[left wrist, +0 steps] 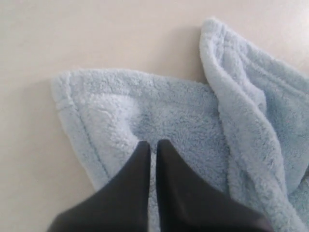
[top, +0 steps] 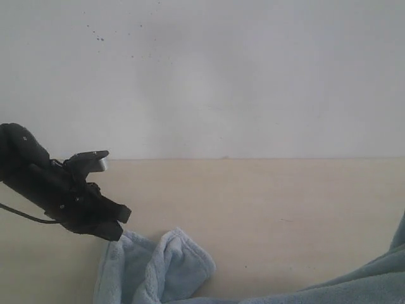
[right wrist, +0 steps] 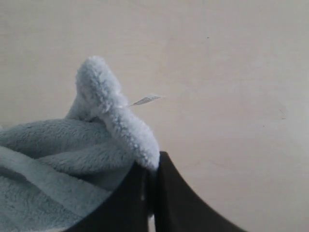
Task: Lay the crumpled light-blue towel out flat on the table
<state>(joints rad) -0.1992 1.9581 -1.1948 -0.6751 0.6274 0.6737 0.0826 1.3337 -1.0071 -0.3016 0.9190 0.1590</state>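
Observation:
The light-blue towel (top: 155, 269) lies crumpled along the near edge of the beige table (top: 253, 202), and a second stretch of it rises at the far right. My left gripper (top: 114, 231) is a little above the towel's left corner. In the left wrist view its fingers (left wrist: 153, 144) are shut with a strip of towel (left wrist: 169, 111) showing through the slit, close to the hemmed corner. My right gripper (right wrist: 153, 159) is outside the exterior view. It is shut on a folded edge of the towel (right wrist: 58, 145), which bulges up past the fingertips. A small white tag (right wrist: 145, 100) sticks out there.
A white wall (top: 221, 76) stands behind the table's far edge. A black cable (top: 25, 216) trails from the left arm. Bare tabletop (right wrist: 231, 72) stretches beyond the right gripper and between the two towel parts.

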